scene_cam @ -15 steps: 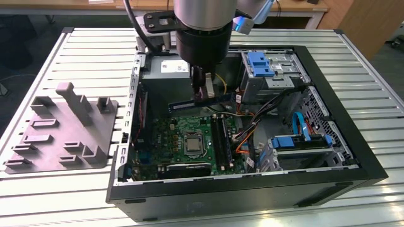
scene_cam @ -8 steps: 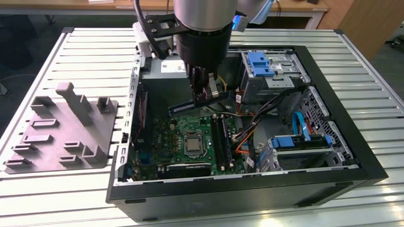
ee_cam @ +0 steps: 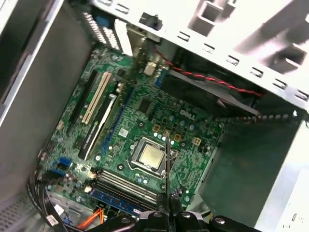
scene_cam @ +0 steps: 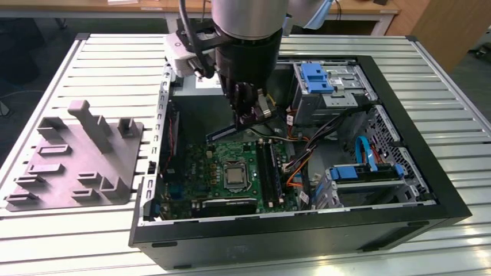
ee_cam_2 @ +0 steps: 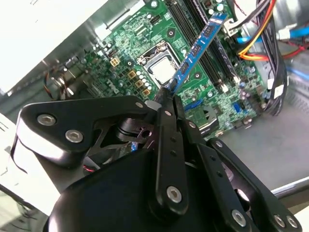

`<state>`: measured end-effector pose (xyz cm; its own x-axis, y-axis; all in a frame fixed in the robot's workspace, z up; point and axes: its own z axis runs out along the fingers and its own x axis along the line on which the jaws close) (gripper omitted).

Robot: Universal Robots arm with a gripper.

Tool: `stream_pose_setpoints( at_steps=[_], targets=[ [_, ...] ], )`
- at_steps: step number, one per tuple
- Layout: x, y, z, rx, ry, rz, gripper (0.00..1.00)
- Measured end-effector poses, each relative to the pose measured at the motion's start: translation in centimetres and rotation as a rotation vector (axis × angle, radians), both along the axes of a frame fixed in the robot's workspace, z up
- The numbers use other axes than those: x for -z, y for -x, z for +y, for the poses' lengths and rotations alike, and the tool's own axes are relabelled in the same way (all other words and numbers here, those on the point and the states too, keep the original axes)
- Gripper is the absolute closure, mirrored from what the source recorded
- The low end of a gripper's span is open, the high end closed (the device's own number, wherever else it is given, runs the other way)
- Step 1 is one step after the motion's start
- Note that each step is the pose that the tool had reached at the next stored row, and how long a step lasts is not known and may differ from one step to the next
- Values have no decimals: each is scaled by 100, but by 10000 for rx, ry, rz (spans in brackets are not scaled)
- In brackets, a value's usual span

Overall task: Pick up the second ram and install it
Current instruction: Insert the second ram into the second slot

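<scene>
Inside the open computer case (scene_cam: 291, 237), which lies on its side on the slatted metal counter (scene_cam: 115, 57), the arm reaches down from above with its claw (scene_cam: 247, 118) over the upper part of the motherboard (scene_cam: 207, 167). The claw is clenched near the middle of the second ram (scene_cam: 225, 133). In the exterior view the stick shows as a dark strip slanting out of the claw towards the exterior view's left. It hangs clear of the board and is not seated. In the second wrist view the fingers (ee_cam_2: 170, 121) are pressed flat against the stick (ee_cam_2: 195, 48), a blue board with dark chips. It runs out from the claw (ee_cam_2: 167, 94) at a tilt, and its far end lies across the line of the long black memory slots (ee_cam_2: 212, 63). In the first wrist view the stick (ee_cam: 166, 164) is seen edge-on as a thin dark line rising from the claw (ee_cam: 167, 200), just beside the silver processor socket (ee_cam: 150, 156) and above the memory slots (ee_cam: 123, 186). I cannot tell whether any of those slots is already filled. Orange cables (ee_cam_2: 251, 50) run beside the slots. A grey plastic fixture (scene_cam: 77, 155) with upright posts stands on the counter on the exterior view's left of the case, well apart from the claw. A blue drive caddy (scene_cam: 316, 77) sits in the case on the exterior view's right of the arm.
</scene>
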<state>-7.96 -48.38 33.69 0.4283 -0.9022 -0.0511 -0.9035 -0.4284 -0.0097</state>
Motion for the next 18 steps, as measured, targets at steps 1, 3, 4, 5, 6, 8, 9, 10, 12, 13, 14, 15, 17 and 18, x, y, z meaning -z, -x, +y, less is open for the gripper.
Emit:
stream_pose_setpoints(
  at_steps=[1,3,4,5,6,8,9,10,12,13,14,15,17,18],
  targets=[
    [2,0,0,-195,0,0,87],
    [7,0,0,-553,-1,0,87],
    [11,0,0,-640,2,0,87],
    [13,-1,0,-602,3,1,87],
    [18,-2,0,-444,2,0,87],
    [27,-2,0,-85,2,0,87],
    [32,-2,0,97,1,0,87],
    [37,-2,0,276,2,0,87],
    [46,-2,0,636,2,0,87],
    [51,-2,0,832,2,0,87],
    [55,-2,0,1012,2,0,87],
    [60,-2,0,1191,2,1,87],
    [70,-1,0,1557,2,0,87],
    [74,-2,0,1737,2,1,87]
  ],
)
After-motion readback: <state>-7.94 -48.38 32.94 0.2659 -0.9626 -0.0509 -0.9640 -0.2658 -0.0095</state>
